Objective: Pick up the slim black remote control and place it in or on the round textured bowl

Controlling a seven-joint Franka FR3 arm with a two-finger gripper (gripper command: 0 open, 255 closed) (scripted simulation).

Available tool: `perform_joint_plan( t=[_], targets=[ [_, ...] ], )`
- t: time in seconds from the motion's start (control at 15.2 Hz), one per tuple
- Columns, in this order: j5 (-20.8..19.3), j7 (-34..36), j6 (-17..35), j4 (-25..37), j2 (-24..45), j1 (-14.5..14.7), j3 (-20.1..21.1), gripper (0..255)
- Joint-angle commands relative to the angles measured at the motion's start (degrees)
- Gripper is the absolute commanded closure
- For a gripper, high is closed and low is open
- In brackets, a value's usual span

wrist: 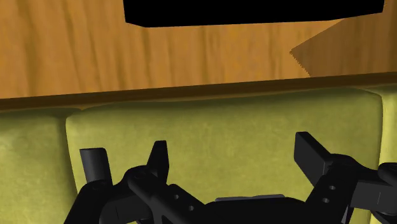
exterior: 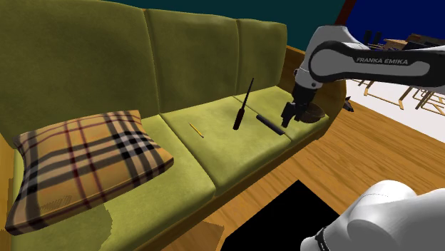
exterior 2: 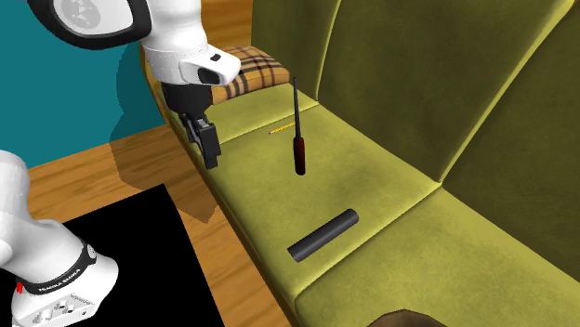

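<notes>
The approach is judged to be in hand — the gripper (exterior 2: 212, 153), spread open and empty, is held over the front edge of the olive sofa (exterior 2: 418, 93), apart from the slim black remote (exterior 2: 322, 235) lying on its seat, so alignment across its narrow width is called for next.

Both exterior views overlook the sofa (exterior: 217, 142), seemingly from opposite ends.

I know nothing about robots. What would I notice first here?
A white arm reaches over a long olive sofa, its black fingers open above the front edge. A plaid pillow lies at the shoulder view's left, a slim black remote near the arm.
</notes>
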Motion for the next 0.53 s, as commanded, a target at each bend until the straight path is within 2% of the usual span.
perform_joint_plan(
  t=[0.0, 0.46],
  targets=[
    [-0.34, -2.05, 2.67, 0.53, 2.81, -0.65, -2.11, 0],
    [2.05, -8.92, 11.57, 6.03, 16.6, -1.46, -8.36, 0]
  ],
)
